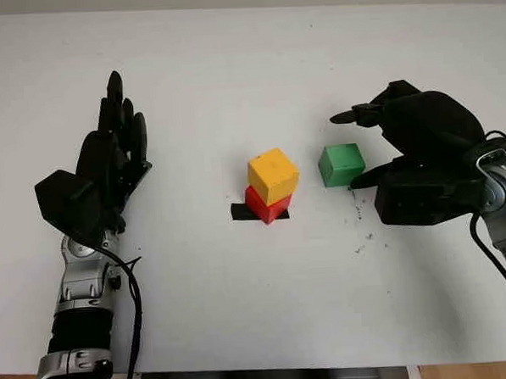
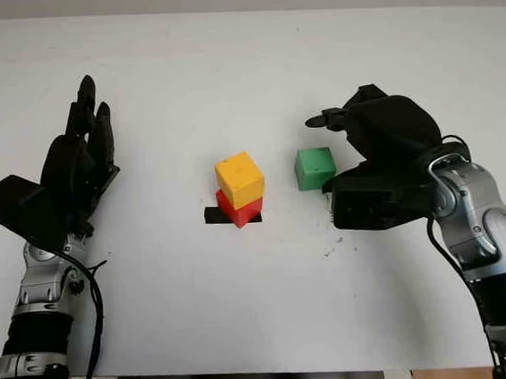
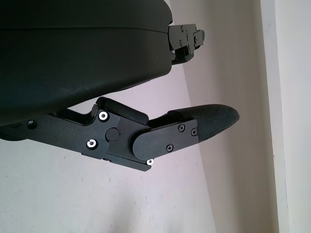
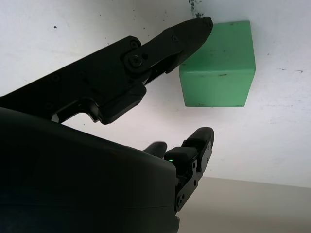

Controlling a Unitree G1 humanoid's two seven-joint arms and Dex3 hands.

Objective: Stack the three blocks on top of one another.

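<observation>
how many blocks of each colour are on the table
yellow block: 1, sitting on the red one
red block: 1
green block: 1, on the table beside the stack, by the open right hand
total: 3 blocks

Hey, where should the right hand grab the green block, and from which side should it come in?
Take the green block by two opposite vertical faces, coming from its right, where the open right hand is. The block sits flat on the table with free space on all sides, apart from the yellow block on the red block. The left hand is open, far left.
</observation>
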